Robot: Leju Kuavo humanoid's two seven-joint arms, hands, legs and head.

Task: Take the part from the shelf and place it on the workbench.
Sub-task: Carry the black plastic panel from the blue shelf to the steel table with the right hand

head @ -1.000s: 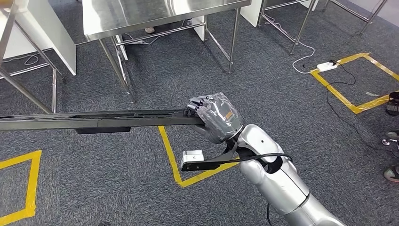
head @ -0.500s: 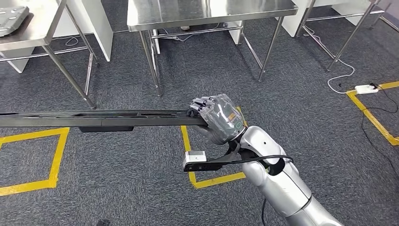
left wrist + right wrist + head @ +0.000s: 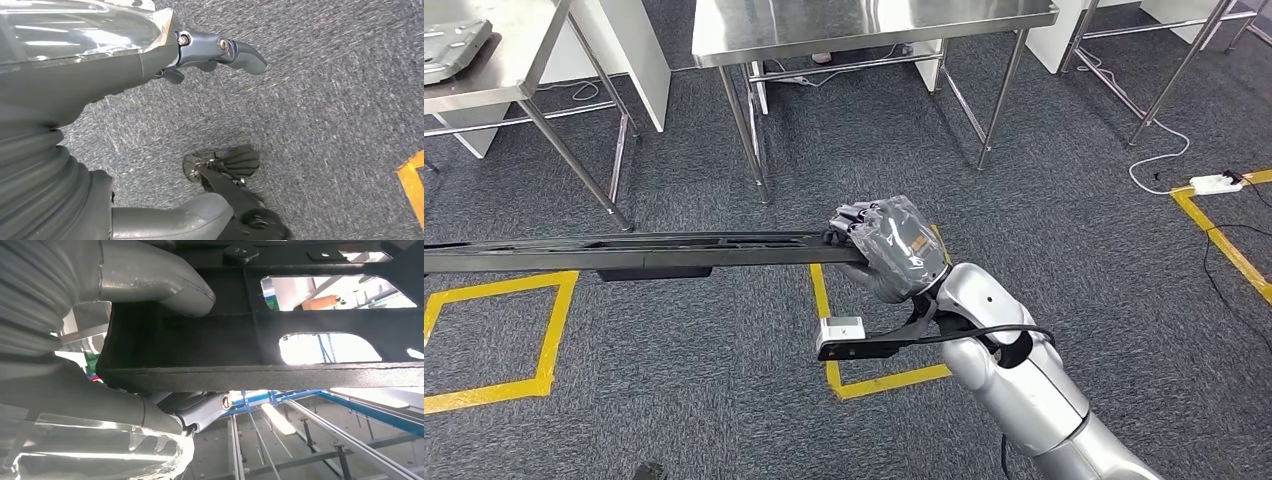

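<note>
part left of right robot hand

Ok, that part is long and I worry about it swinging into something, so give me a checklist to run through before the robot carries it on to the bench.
1. Grip: the right hand grips one end of the long black part, thumb on one face and fingers on the other. Ok.
2. Support: the rest of the part sticks out to the robot's left with nothing under it. Not ok.
3. Level: the part lies close to horizontal. Ok.
4. Left hand: it hangs over the carpet, holding nothing, free to help. Ok.
5. Landing spot: the steel workbench ahead shows a bare top. Ok.
6. Far end of the part: it runs past the picture's edge, so its clearance from the bench legs is unknown. Cannot tell.
</note>
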